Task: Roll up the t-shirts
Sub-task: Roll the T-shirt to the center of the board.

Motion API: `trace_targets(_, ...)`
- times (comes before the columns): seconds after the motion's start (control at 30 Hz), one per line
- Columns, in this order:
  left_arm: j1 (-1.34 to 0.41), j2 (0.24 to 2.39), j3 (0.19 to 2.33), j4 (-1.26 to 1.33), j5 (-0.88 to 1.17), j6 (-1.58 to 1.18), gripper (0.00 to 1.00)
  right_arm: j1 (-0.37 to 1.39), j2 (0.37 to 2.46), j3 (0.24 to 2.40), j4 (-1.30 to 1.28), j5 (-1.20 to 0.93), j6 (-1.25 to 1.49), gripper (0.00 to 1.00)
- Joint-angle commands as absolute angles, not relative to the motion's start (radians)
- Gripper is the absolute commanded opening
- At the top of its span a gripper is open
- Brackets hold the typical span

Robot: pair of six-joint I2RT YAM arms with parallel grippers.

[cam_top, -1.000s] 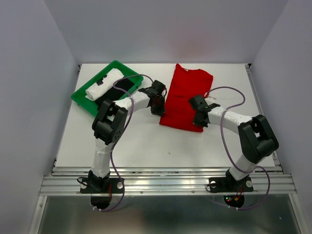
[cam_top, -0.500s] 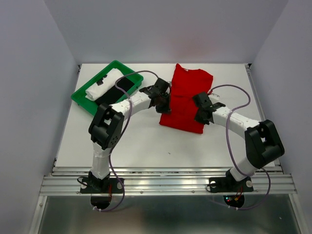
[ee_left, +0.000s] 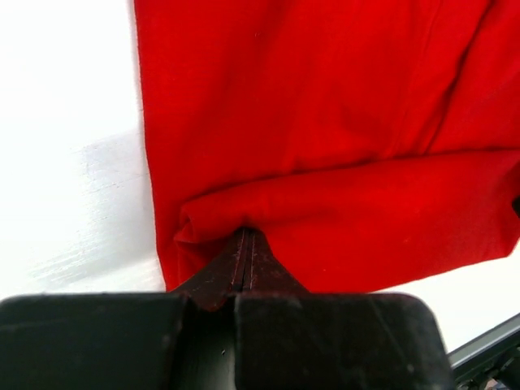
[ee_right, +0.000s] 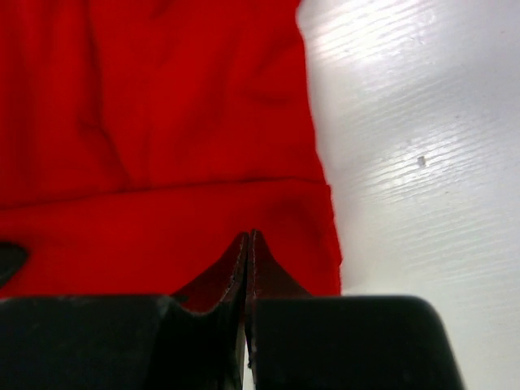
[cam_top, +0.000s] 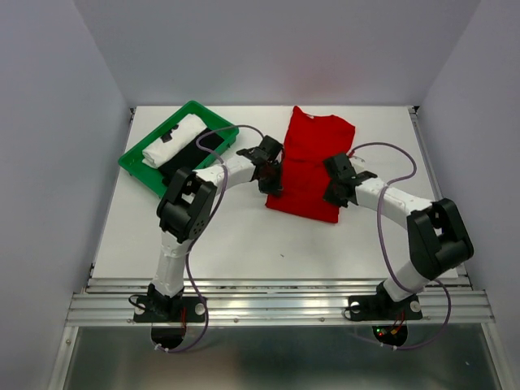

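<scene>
Start at your tools. Your left gripper (ee_left: 246, 244) has its jaws pressed together on a pinch of the red t-shirt (ee_left: 325, 122), at the shirt's left edge. The cloth puckers into small creases right at the fingertips. Your right gripper (ee_right: 248, 244) is shut and empty just above the cloth near the right edge, with bare table (ee_right: 406, 162) just beside it on its outer side. Between the two tools the near end of the shirt is doubled over. A soft band of cloth lies across the width, and its far edge shows as a straight crease ahead of both sets of fingers.

The relation that matters is direction. The shirt is folded into a narrow strip, and its long axis runs away from both grippers toward the far side of the table. The unrolled length lies straight ahead of the tools, flat and matte, with light lengthwise folds. Each arm is at its own corner, so neither is nearer. In my judgement the next turn calls for both to travel forward level, or the roll will skew.

Well off to the outer side of your left gripper, the white t-shirt (cam_top: 175, 136) and the black t-shirt (cam_top: 210, 145) lie in the green tray (cam_top: 130, 162), the white one bundled.
</scene>
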State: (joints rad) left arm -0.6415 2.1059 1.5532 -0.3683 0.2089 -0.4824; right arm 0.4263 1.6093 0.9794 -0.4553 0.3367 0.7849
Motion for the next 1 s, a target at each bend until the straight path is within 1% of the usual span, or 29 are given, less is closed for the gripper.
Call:
trace_targets(0.0,-0.624,1.994,1.623,-0.376,0.227,-0.463,0.0,0.436,1.519,0.995,-0.399,0.247,0.796,0.01)
trace_targets(0.13,-0.617,2.019,1.638,-0.403,0.222,-0.462,0.0,0.469,1.577,1.031,-0.365,0.19,0.828,0.01)
trace_targets(0.3,-0.617,2.028,1.563,-0.365,0.236,-0.483,0.0,0.479,1.678,1.009,-0.289,0.141,0.874,0.01)
trace_targets(0.37,-0.617,2.037,1.54,-0.357,0.222,-0.482,0.0,0.479,1.742,1.008,-0.288,0.15,0.876,0.01)
trace_targets(0.47,-0.617,2.045,1.528,-0.368,0.215,-0.466,0.0,0.479,1.782,1.014,-0.325,0.167,0.881,0.01)
trace_targets(0.67,-0.618,1.974,1.503,-0.374,0.213,-0.454,0.0,0.479,1.651,1.025,-0.354,0.172,0.853,0.01)
trace_targets(0.8,-0.618,1.916,1.457,-0.353,0.218,-0.46,0.0,0.479,1.551,1.034,-0.428,0.234,0.85,0.01)
trace_targets(0.97,-0.62,1.937,1.427,-0.35,0.213,-0.46,0.0,0.451,1.514,0.937,-0.442,0.282,0.828,0.01)
